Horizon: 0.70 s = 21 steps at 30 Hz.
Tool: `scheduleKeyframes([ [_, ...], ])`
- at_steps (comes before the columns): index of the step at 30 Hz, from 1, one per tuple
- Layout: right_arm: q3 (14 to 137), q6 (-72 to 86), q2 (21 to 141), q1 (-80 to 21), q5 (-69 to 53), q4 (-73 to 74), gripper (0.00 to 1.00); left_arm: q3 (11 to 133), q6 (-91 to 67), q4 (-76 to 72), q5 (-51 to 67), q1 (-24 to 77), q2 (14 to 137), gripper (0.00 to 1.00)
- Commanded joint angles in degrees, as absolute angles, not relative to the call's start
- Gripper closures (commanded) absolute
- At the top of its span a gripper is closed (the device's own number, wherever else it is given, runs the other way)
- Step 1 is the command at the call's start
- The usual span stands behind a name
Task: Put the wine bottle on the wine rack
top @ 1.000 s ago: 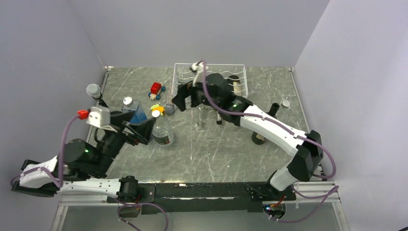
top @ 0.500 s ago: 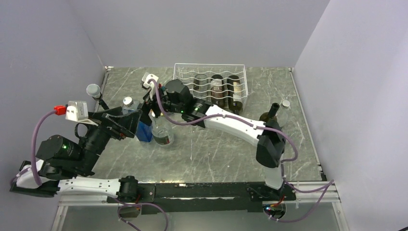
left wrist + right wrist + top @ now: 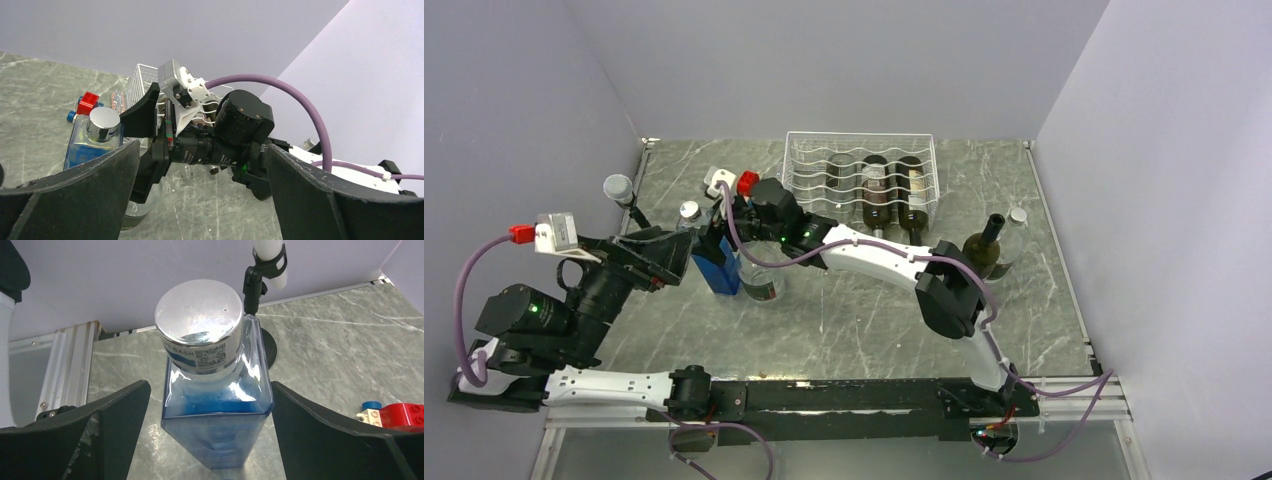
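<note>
The white wire wine rack [image 3: 824, 165] stands at the back of the table with two dark bottles [image 3: 892, 195] lying in its right grooves. A dark green wine bottle [image 3: 982, 252] stands upright at the right, with no gripper near it. My right gripper [image 3: 721, 242] reaches far left and stands open around a blue square bottle [image 3: 217, 410] with a silver cap, a gap showing on each side. My left gripper [image 3: 667, 258] is open beside the blue bottle [image 3: 714, 268], facing the right wrist [image 3: 220, 145], nothing between its fingers.
A clear round bottle [image 3: 762, 282] stands just right of the blue one. A red toy block [image 3: 402, 415] lies behind them, and a grey-capped stand [image 3: 620, 189] is at the far left. A clear capped bottle [image 3: 1016, 228] stands behind the wine bottle.
My right arm has swung from the rack leftward to the blue bottle, uncovering the racked bottles and the standing wine bottle. My left arm has drawn back to the left.
</note>
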<state>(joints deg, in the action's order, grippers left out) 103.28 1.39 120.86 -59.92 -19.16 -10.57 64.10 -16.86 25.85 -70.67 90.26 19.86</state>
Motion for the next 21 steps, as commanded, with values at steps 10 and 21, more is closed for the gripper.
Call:
scheduleKeyframes([
  [10, 106.4, 0.6, 121.7, -60.3, -15.2, -14.9, 0.5, 63.8, -18.7, 27.4, -71.9, 90.5, 17.0, 0.01],
  [21, 104.9, 2.2, 118.0, -60.9, -11.0, -19.4, 1.0, 64.9, -20.6, 29.3, -71.8, 90.5, 17.1, 0.01],
])
